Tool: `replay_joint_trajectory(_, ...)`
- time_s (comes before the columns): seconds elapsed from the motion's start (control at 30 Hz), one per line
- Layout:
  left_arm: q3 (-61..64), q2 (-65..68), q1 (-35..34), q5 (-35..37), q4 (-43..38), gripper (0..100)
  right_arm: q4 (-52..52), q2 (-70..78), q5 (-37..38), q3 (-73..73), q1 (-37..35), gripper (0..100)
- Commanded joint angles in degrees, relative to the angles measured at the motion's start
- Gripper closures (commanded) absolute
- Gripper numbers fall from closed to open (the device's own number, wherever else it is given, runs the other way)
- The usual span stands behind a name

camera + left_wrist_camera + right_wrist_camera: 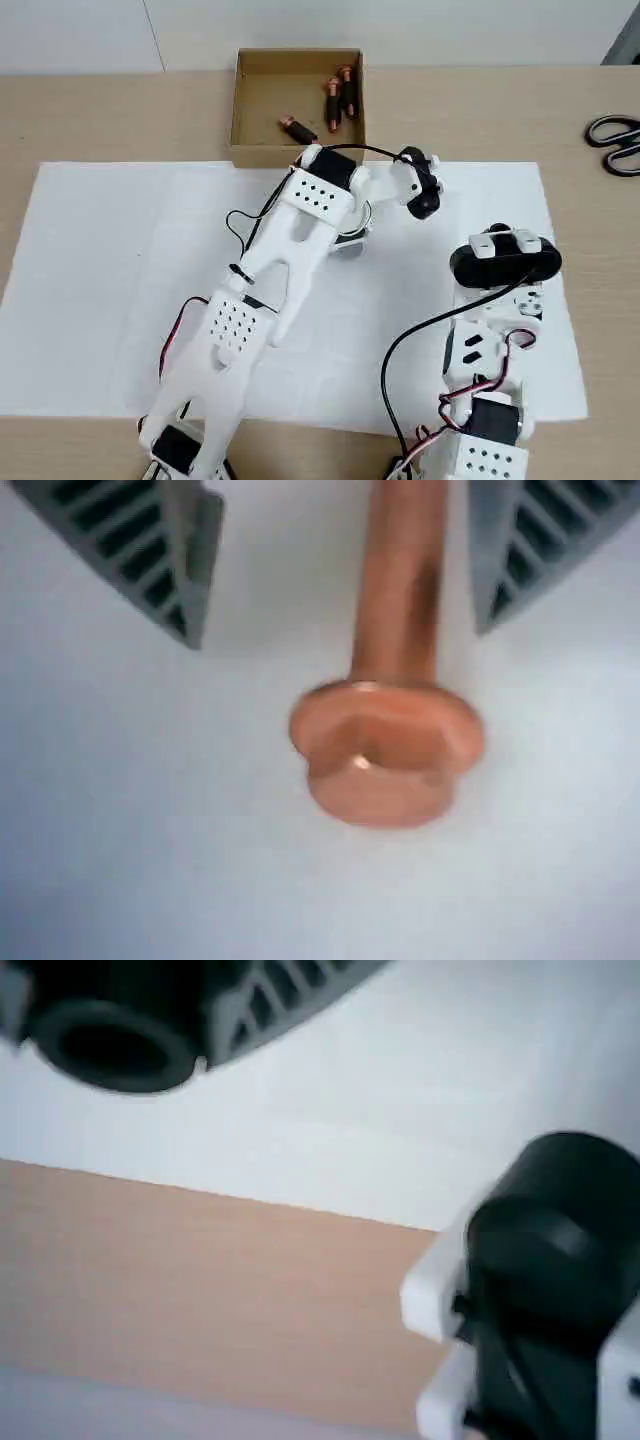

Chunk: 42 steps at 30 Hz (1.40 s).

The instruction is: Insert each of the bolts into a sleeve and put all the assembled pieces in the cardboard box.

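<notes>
Copper bolt inside wide left claw; right claw holds sleeve; scissors far off.

No legible txt, nos., labels or signs anywhere. Cardboard box at far edge of desk: plain brown walls, no print seen. Bolt head in left wrist view too blurred to tell any stamp.
</notes>
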Motion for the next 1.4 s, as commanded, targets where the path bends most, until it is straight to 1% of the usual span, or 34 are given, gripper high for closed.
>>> replay_joint_trajectory(0.0, -3.5, 0.4, 0.1, -0.1, -0.6, 83, -1.6, -0.9, -0.3, -0.8, 0.4, 99.5)
replay_joint_trajectory(0.3, -3.7, 6.0, 0.2, 0.1, -0.2, 84, -1.2, -0.9, -0.2, -3.0, 0.6, 99.5)
replay_joint_trajectory(0.5, -3.8, 5.9, 0.2, 0.2, -0.2, 100, -1.1, -0.9, -0.2, -4.6, 0.4, 99.5)
replay_joint_trajectory(0.7, -4.8, 5.5, 0.1, 0.3, 0.2, 99, -1.1, -0.9, -0.2, -4.1, 0.4, 99.5)
replay_joint_trajectory(0.77, -6.3, 4.0, -0.6, 2.3, 1.1, 99, -1.1, -0.9, -0.2, -4.1, 0.4, 99.5)
replay_joint_trajectory(0.9, -5.2, -1.3, -1.9, 4.4, 1.1, 99, -1.1, -0.9, -0.2, -4.1, 0.3, 99.5)
replay_joint_trajectory(1.2, 14.5, -21.1, -1.1, 5.2, 1.1, 99, -1.1, -0.9, -0.2, -4.0, 0.3, 99.5)
replay_joint_trajectory(1.3, 18.2, -28.8, -0.3, 6.9, 1.1, 99, -1.1, -0.9, -0.2, -4.0, 0.3, 99.5)
replay_joint_trajectory(1.37, 19.0, -34.5, 0.0, 9.2, 1.1, 99, -1.0, -0.9, -0.2, -4.0, 0.2, 99.5)
